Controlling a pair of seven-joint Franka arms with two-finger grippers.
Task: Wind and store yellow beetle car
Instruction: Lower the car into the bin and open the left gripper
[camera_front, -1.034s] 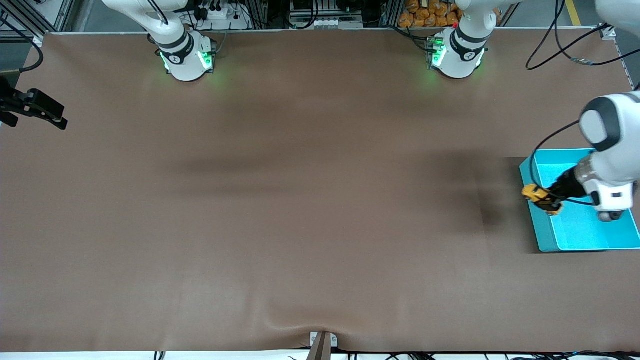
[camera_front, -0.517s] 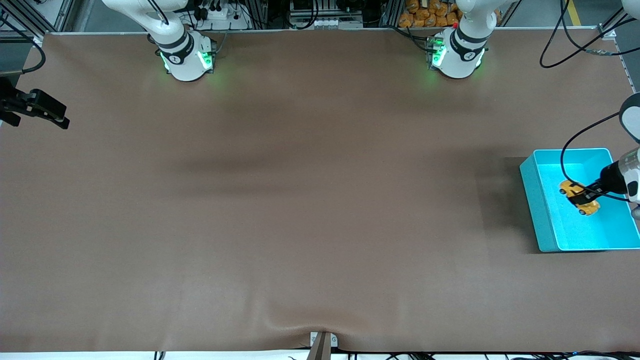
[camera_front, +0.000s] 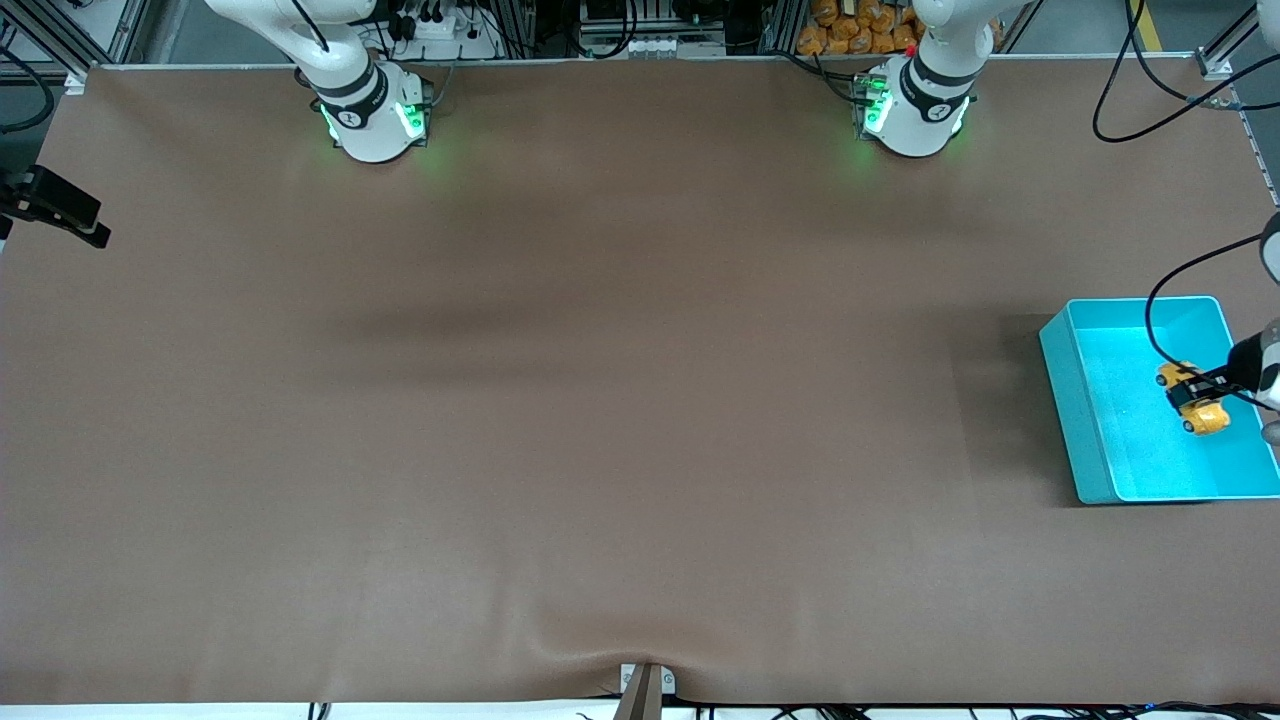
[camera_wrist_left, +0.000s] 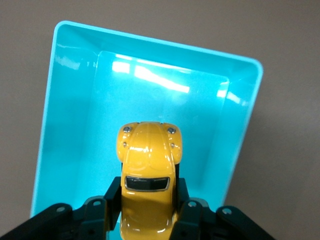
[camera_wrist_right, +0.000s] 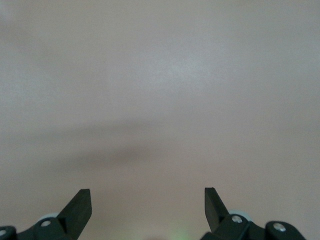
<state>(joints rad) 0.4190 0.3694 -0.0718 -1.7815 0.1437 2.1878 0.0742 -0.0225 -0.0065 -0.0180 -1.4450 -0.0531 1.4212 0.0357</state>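
Observation:
The yellow beetle car hangs over the inside of the turquoise bin, with my left gripper shut across its body. In the left wrist view the car points its rounded hood and dark window over the bin's floor. The black fingers press on both of its sides. My right gripper waits at the right arm's end of the table. In the right wrist view the right gripper stands open over bare brown table, with nothing between its fingers.
The bin stands at the left arm's end of the table, close to the table's edge. A black cable loops above the bin from the left arm. The brown mat covers the table.
My left gripper has carried the car from above the bin's rim to over the bin's middle, toward the left arm's end. My right gripper has drifted slightly toward the table's edge.

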